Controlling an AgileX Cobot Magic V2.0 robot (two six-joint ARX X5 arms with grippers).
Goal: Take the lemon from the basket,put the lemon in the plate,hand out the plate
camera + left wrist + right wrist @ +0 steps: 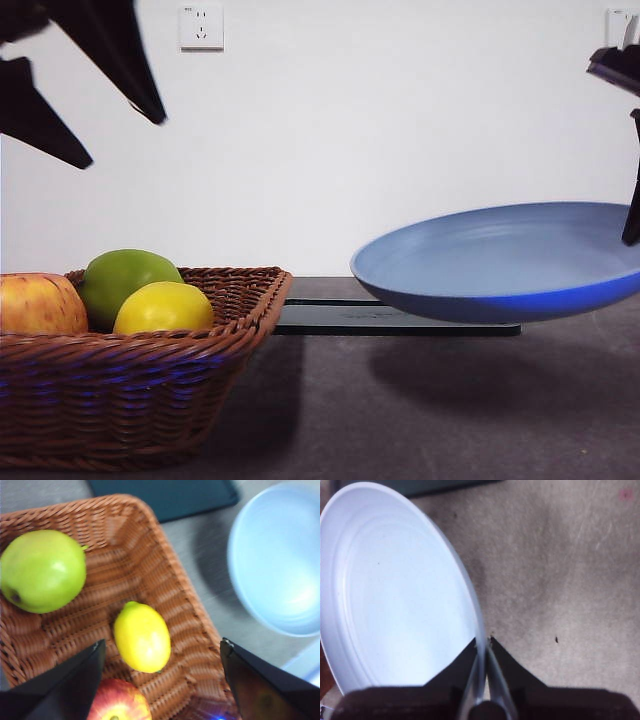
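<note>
The front camera sat low, near table height, and looked level across the table toward a white wall, with the basket [140, 370] close at one side. The left wrist camera looked steeply down into the basket [165, 600] from close above. The right wrist camera looked down along the plate [395, 595] rim, very near it. All three views showed the plate [500, 265]; the front and left wrist views shared the lemon [163, 308] and basket.

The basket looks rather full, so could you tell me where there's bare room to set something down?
Bare wicker lies in the basket beyond the lemon and beside the green apple. Bare tabletop lies between basket and lifted plate. Around the red-yellow apple it is crowded.
</note>
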